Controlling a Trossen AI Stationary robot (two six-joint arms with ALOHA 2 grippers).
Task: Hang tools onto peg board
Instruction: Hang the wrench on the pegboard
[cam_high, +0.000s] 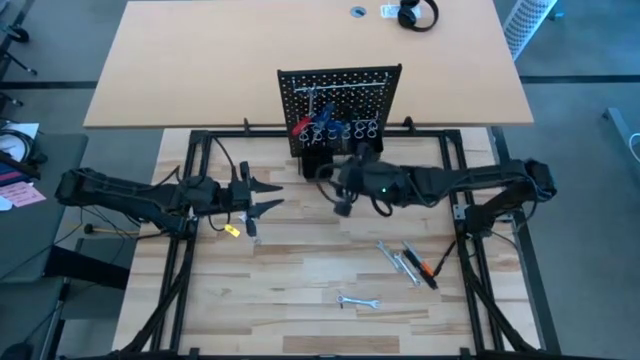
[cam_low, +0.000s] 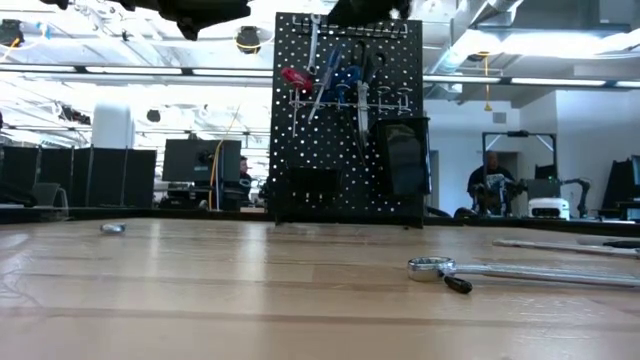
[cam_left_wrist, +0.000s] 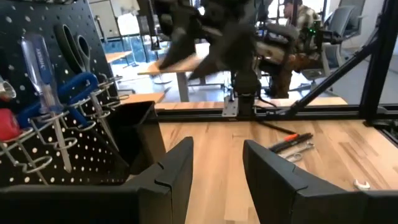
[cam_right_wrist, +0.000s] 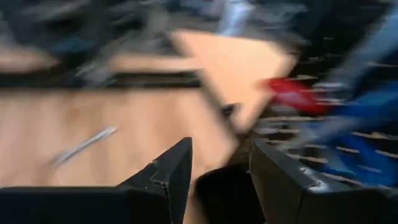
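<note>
The black peg board (cam_high: 340, 105) stands upright at the table's far middle. It holds a red-handled tool (cam_low: 297, 77), blue-handled tools (cam_low: 345, 85) and black scissors (cam_left_wrist: 68, 43) in its silver ring hooks. My right gripper (cam_high: 328, 172) is open and empty just in front of the board, above a black cup (cam_right_wrist: 221, 193); it also shows in its wrist view (cam_right_wrist: 221, 165). My left gripper (cam_high: 265, 195) is open and empty to the left of the board, also seen in its wrist view (cam_left_wrist: 217, 162). Silver wrenches (cam_high: 395, 260) and an orange-and-black tool (cam_high: 425, 265) lie flat on the table.
A small silver wrench (cam_high: 357, 300) lies near the table's front middle. Another small tool (cam_high: 252, 232) lies under my left gripper, and a yellow tag (cam_high: 232, 230) hangs from my left arm. A second black cup (cam_low: 405, 155) hangs on the board. Black frame rails (cam_high: 180, 250) run along the table's sides.
</note>
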